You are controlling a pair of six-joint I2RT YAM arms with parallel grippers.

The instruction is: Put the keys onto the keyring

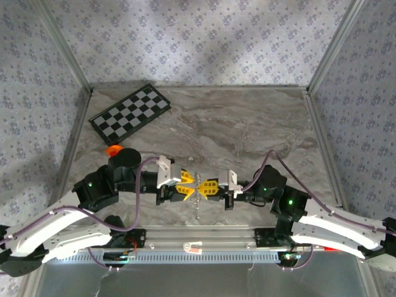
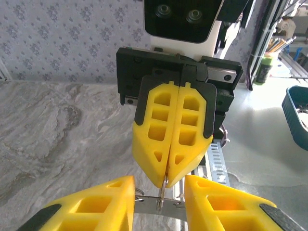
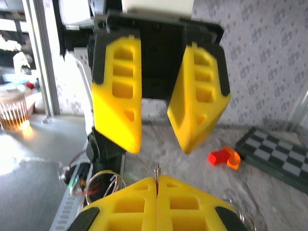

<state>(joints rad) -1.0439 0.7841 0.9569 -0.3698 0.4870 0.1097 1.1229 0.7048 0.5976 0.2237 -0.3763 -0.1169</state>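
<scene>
Your right hand [image 2: 167, 177] is clenched on the thin wire of the keyring [image 2: 163, 189], over the desk [image 1: 247, 130]. Your left hand [image 3: 159, 144] faces it tip to tip, released and slightly open.

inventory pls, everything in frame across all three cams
black-and-white checkerboard: 1, black/white, flat at far left of table
orange plastic piece: 1, orange, left side of table, nearer than the checkerboard
thin silvery metal keyring: 1, silver, hanging between the grippers, near centre
grey marble table: 1, grey-veined, under everything
teal bin: 1, teal, off the table past the near rail
ribbed glass: 1, clear with amber contents, off the table
left gripper: 1, yellow fingers, open, facing the right gripper
right gripper: 1, yellow fingers, shut on the keyring
</scene>
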